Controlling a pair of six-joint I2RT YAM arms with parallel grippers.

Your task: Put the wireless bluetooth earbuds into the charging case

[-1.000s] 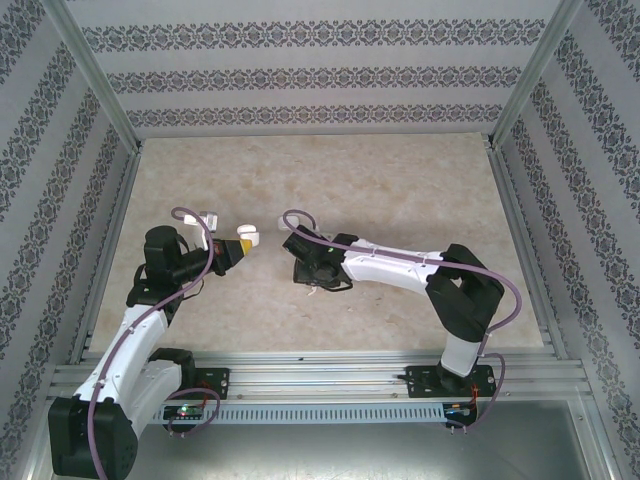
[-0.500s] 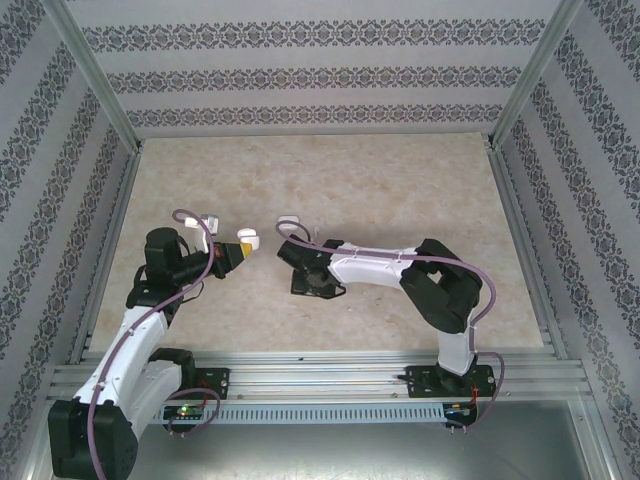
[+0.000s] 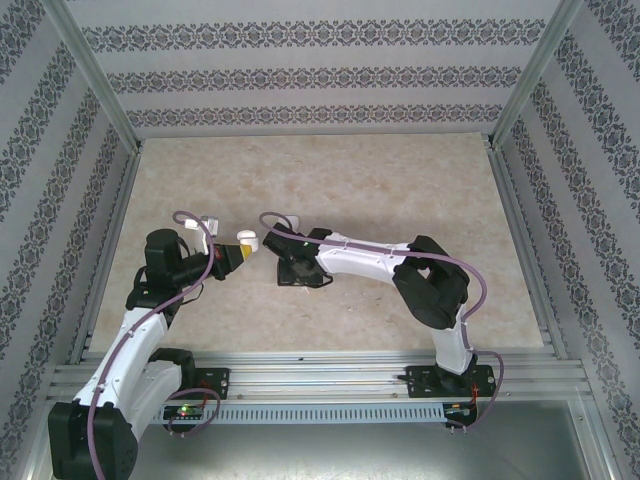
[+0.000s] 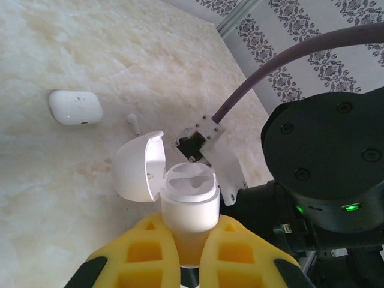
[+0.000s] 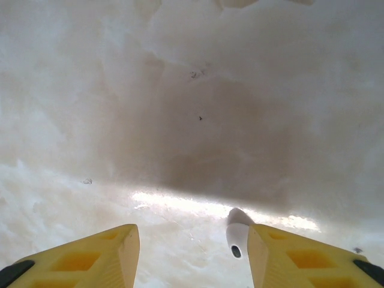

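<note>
My left gripper [image 4: 191, 252] is shut on the base of an open white charging case [image 4: 191, 204], held upright with its lid [image 4: 139, 167] swung to the left and both wells empty. In the top view that case [image 3: 248, 239] sits at the left gripper's yellow tip [image 3: 240, 252]. One of the earbuds [image 4: 133, 122] lies on the table just beyond the lid. My right gripper [image 5: 192, 240] points down close over the table, its fingers wide apart. Another earbud [image 5: 238, 237] rests against the inner face of its right finger. The right gripper [image 3: 292, 270] is close to the right of the held case.
A closed white case [image 4: 75, 107] lies on the marble table beyond the held one, partly under the right arm's cable [image 3: 287, 223] in the top view. A white camera bracket sits on my left wrist. Patterned walls and metal rails [image 3: 110, 110] enclose the table.
The right arm has swung left, bringing its gripper nearer to the left gripper and the open case. The left arm has stayed put with the case.
</note>
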